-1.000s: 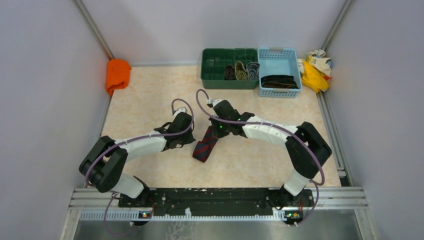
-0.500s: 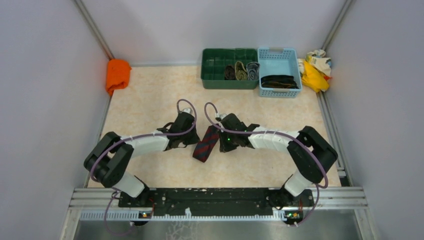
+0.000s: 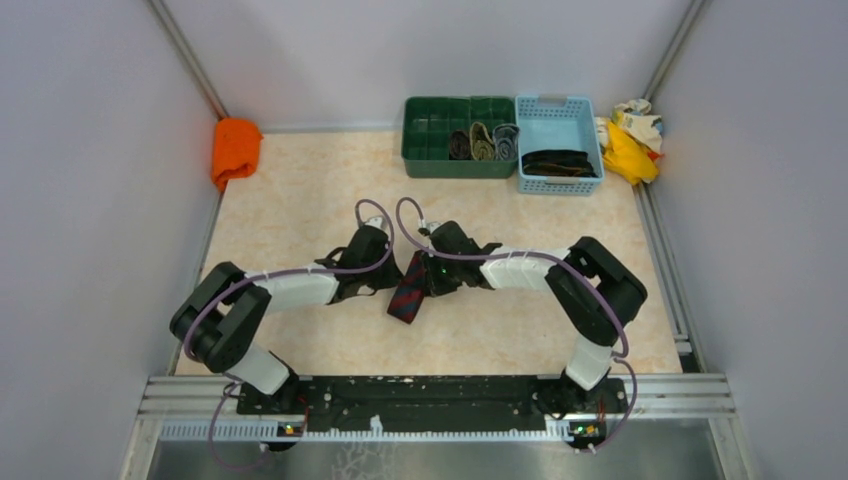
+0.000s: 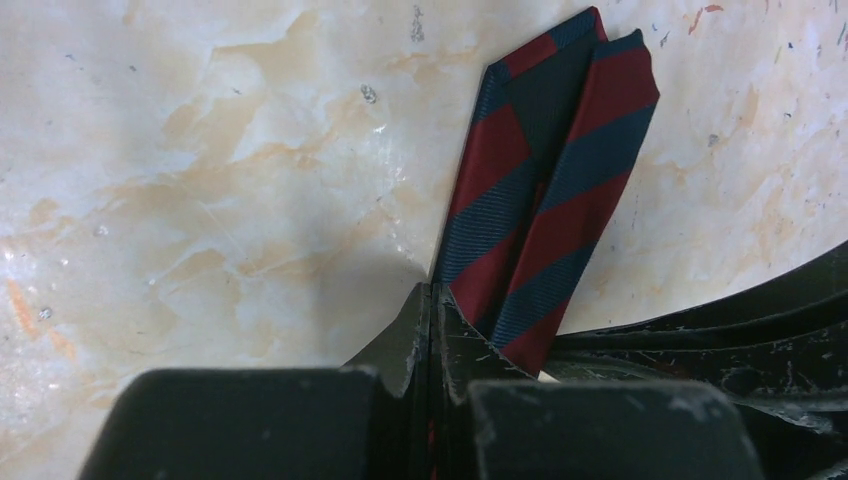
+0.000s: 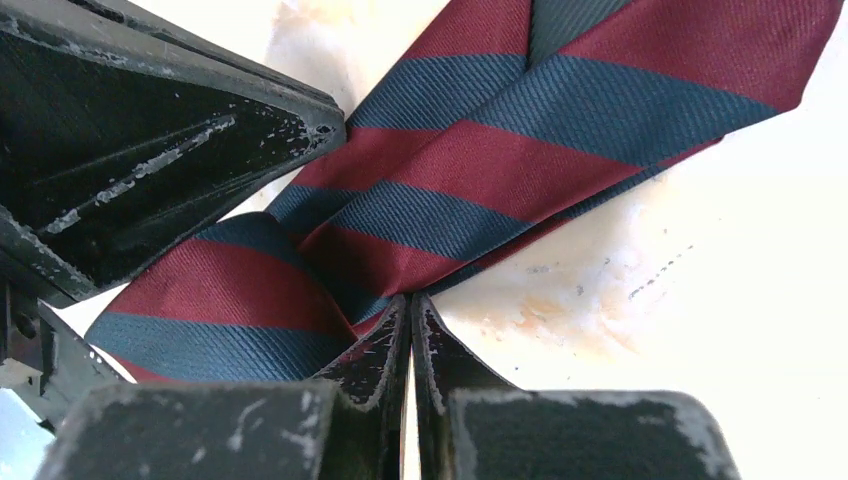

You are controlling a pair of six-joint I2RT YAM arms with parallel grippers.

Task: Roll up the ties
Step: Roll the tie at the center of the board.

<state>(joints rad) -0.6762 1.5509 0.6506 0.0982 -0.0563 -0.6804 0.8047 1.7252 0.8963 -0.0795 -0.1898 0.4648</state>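
- Left gripper (image 4: 430,300) is clenched, tips against the striped tie (image 4: 540,190), lower centre.
- Right gripper (image 5: 410,305) is clenched at the tie's edge; whether it pinches fabric is unclear.

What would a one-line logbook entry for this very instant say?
red-navy tie: flat on table, not yet rolled | left pincer: shut, tips at tie | right pincer: shut, tips at tie

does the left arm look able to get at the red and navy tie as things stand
Probably yes: the left claw, shut, has its tips right against the edge of the red and navy tie on the table, with nothing between them.
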